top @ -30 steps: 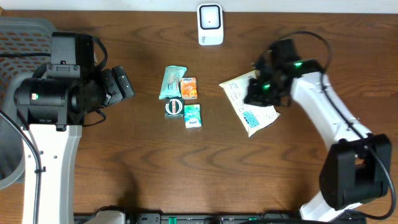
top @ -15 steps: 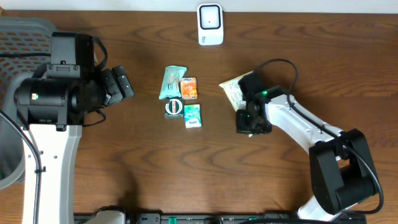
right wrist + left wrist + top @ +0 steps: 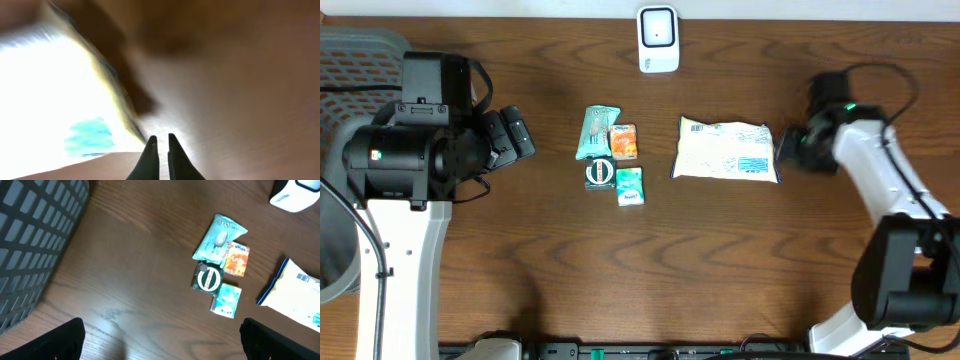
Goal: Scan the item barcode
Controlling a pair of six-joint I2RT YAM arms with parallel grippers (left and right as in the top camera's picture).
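Observation:
A white packet [image 3: 725, 150] with a blue patch and printed lines lies flat on the brown table, long side left to right. It shows blurred and bright in the right wrist view [image 3: 60, 100]. My right gripper [image 3: 786, 150] is at the packet's right edge, shut, fingertips [image 3: 160, 141] just beside the edge; no hold on it shows. A white scanner [image 3: 658, 40] stands at the table's far edge, its corner also in the left wrist view [image 3: 295, 192]. My left gripper [image 3: 517, 135] hovers at the left, open and holding nothing [image 3: 160, 350].
Left of the packet is a cluster of small goods: a teal pouch [image 3: 597, 130], an orange box [image 3: 623, 141], a dark square pack with a round label [image 3: 600, 173] and a green-white pack [image 3: 630, 186]. A grey mesh basket [image 3: 355, 60] sits at the far left.
The right arm swung from over the packet, down past its lower end, to its right side. The packet turned from slanted to lying level. The left arm stayed still.

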